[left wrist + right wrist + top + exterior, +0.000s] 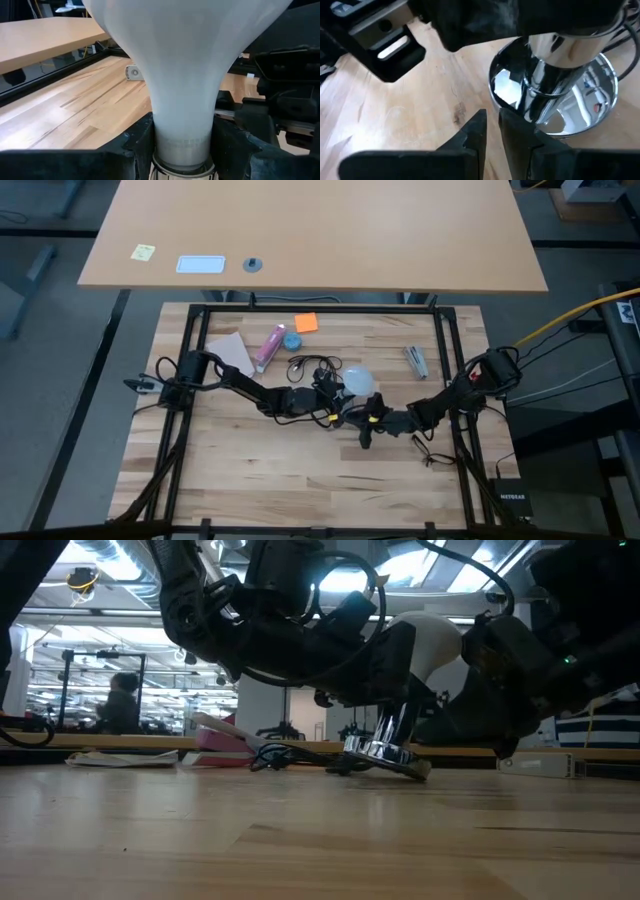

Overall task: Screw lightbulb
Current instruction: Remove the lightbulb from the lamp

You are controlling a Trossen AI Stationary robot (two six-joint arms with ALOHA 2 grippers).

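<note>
The frosted white lightbulb (358,380) is at the table's middle, with its neck in the socket of the shiny silver lamp base (570,95). In the low view the bulb (432,638) leans over the chrome stem (390,725). The base disc (388,756) is tilted, one edge raised. My left gripper (182,137) reaches in from the left and is shut on the bulb. My right gripper (491,122) comes from the right, its fingers nearly together with nothing between them, at the disc's rim. My left gripper pinches the bulb's narrow neck (182,125) between its two fingers (137,142), just above the metal collar. The fingers come about level from the table's left and lie across the neck. The globe stands out beyond them, tilted, above the lamp's stem. My right gripper has the outer side of one finger (516,131) at the rim of the silver disc (496,95), coming low from the table's right. I cannot tell whether it touches the rim. The disc sits tilted on the table.
The lamp's black cord (308,367) loops just beyond the arms. A pink tube (270,346), a small blue round object (291,340), an orange note (305,323) and paper (230,350) lie left of middle. A grey metal piece (416,360) lies right of middle.
</note>
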